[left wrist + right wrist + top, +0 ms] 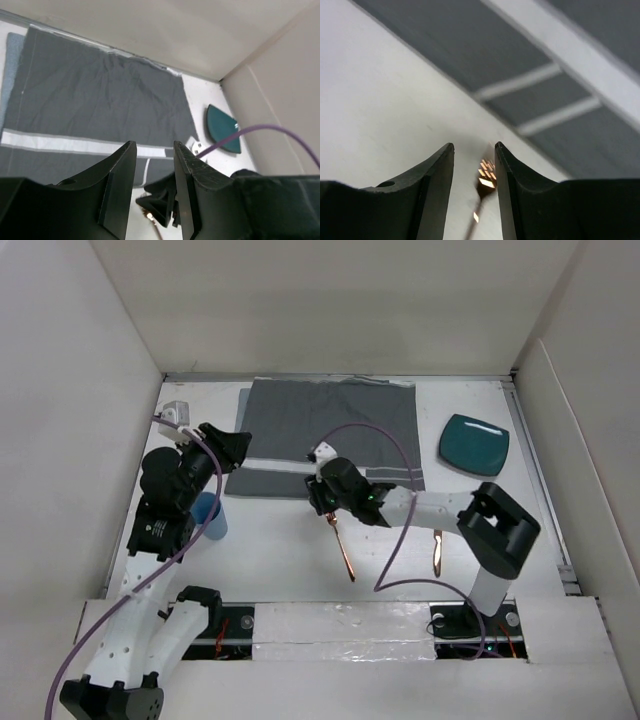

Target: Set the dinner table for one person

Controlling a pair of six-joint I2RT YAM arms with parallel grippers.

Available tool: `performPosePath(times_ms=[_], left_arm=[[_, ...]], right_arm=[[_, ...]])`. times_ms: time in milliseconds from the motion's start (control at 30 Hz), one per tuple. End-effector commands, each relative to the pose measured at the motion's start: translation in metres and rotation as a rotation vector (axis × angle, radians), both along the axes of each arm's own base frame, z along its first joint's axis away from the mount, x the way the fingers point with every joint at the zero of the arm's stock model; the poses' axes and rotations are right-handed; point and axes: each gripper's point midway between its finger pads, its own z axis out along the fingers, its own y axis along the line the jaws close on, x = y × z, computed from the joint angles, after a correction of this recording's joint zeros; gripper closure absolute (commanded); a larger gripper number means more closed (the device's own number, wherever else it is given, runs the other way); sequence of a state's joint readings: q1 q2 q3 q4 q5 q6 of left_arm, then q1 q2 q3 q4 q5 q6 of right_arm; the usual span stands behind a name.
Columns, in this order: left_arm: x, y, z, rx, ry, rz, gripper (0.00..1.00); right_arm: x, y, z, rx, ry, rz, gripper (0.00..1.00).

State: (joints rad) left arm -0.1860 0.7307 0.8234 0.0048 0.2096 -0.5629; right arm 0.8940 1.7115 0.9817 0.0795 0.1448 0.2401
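Observation:
The white dinner table (280, 560) carries a grey striped placemat (330, 435) at the back middle. A copper fork (343, 548) lies in front of the placemat, and a copper knife (437, 552) lies to its right. My right gripper (325, 512) is open, low over the fork's head. In the right wrist view the fork's tines (487, 175) sit between the spread fingers of the gripper (472, 147), apart from both. My left gripper (240, 448) is open and empty above the placemat's left edge. It also shows in the left wrist view (152, 147).
A teal plate (474, 443) rests at the back right and also shows in the left wrist view (222, 129). A blue cup (212, 516) stands under the left arm. A small white fitting (175, 412) sits at the back left. White walls enclose the table.

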Motion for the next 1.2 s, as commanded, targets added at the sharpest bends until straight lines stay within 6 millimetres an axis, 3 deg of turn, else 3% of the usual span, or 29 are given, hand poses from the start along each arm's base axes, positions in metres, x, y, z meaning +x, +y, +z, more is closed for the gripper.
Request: performPosePath(times_ms=[0,33,67,100,133,167,200,233,333,367,400,500,567,600,767,833,900,1067,1167], left_arm=[[-0.008,0.001,0.008,0.136,-0.012,-0.041,0.67],[-0.009,0.002,0.01,0.15,-0.015,-0.036,0.67],[-0.011,0.001,0.012,0.16,-0.024,-0.041,0.67],[-0.01,0.004,0.012,0.169,-0.024,-0.025,0.67],[-0.011,0.006,0.013,0.168,-0.038,-0.019,0.67],[-0.011,0.007,0.01,0.16,-0.053,-0.009,0.66],[-0.01,0.007,0.004,0.161,-0.045,-0.007,0.66],[-0.011,0.007,0.004,0.162,-0.054,-0.008,0.66],[-0.011,0.01,0.002,0.179,-0.054,0.008,0.66],[-0.012,0.012,0.002,0.182,-0.054,0.015,0.66],[-0.012,0.013,0.001,0.183,-0.052,0.018,0.66],[-0.014,0.013,0.001,0.181,-0.061,0.019,0.66],[-0.014,0.012,0.0,0.182,-0.056,0.011,0.66],[-0.014,0.01,0.0,0.18,-0.056,0.002,0.66],[-0.015,0.01,0.0,0.177,-0.055,-0.001,0.66],[-0.016,0.009,0.001,0.171,-0.059,-0.007,0.66],[-0.016,0.009,0.002,0.17,-0.059,0.0,0.66],[-0.016,0.017,0.005,0.17,-0.065,0.039,0.66],[-0.015,0.025,0.006,0.171,-0.062,0.077,0.66]], right_arm=[[0.031,0.037,0.037,0.017,-0.129,0.015,0.57],[0.036,0.042,0.035,0.006,-0.133,0.024,0.57],[0.04,0.046,0.018,-0.026,-0.117,0.026,0.57],[0.044,0.051,0.015,-0.034,-0.113,0.029,0.57],[0.052,0.064,0.025,-0.02,-0.132,0.041,0.57],[0.059,0.075,0.018,-0.031,-0.118,0.053,0.58],[0.056,0.073,-0.001,-0.066,-0.086,0.059,0.58],[0.059,0.089,0.008,-0.043,-0.103,0.075,0.58],[0.062,0.096,-0.016,-0.088,-0.067,0.098,0.58],[0.062,0.106,-0.012,-0.076,-0.073,0.111,0.59],[0.061,0.107,-0.025,-0.092,-0.053,0.118,0.61],[0.051,0.107,-0.038,-0.11,-0.03,0.141,0.66],[0.045,0.102,-0.044,-0.117,-0.017,0.147,0.69],[0.037,0.094,-0.057,-0.133,0.008,0.157,0.73],[0.01,0.075,-0.058,-0.133,0.011,0.178,0.74],[0.004,0.066,-0.062,-0.144,0.014,0.182,0.74],[0.004,0.063,-0.052,-0.14,-0.002,0.174,0.73],[0.011,0.084,-0.016,-0.068,-0.045,0.213,0.57],[0.016,0.098,0.007,-0.017,-0.074,0.232,0.54]])
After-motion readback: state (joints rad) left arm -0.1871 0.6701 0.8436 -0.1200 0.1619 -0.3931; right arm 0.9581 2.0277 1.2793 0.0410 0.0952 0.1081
